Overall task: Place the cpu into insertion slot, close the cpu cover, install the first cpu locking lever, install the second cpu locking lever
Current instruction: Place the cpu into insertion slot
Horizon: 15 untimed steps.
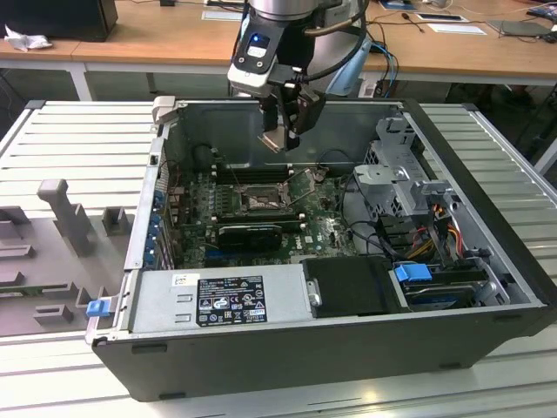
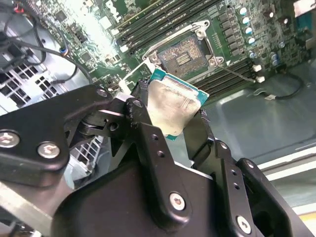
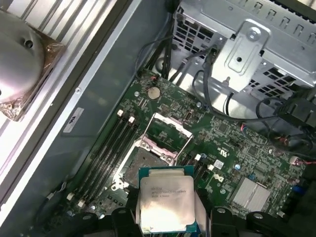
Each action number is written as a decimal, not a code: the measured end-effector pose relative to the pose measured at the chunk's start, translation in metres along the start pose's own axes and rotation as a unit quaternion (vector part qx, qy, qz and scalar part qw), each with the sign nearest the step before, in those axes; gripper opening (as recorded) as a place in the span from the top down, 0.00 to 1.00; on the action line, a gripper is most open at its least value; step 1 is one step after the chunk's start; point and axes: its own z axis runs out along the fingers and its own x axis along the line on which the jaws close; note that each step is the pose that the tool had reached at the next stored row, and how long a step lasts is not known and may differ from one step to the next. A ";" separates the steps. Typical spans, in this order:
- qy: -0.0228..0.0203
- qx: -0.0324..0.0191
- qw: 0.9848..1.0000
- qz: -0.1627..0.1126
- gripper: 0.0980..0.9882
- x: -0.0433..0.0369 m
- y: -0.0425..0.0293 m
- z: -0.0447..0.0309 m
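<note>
Step in hand: placing the chip. The gripper [image 1: 283,135] hangs over the open computer case [image 1: 487,340], its fingers [image 2: 140,116] clamped on the edges of the chip [image 2: 173,106]. The chip is held above the socket [image 3: 143,160], clear of it. The socket is bare and the cover [image 3: 173,123] stands lifted beside it. In my judgement, seating calls for squaring the chip to the socket and a level descent.

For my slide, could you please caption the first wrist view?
Black fingers hold the silvery square cpu above the open metal-rimmed insertion slot.
</note>
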 end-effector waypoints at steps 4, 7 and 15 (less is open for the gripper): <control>-0.003 -0.001 0.999 0.036 0.52 0.0000 -0.0001 0.0015; -0.006 -0.001 0.998 0.068 0.52 -0.0001 -0.0002 0.0030; -0.011 -0.003 0.991 0.131 0.52 0.0012 -0.0029 0.0062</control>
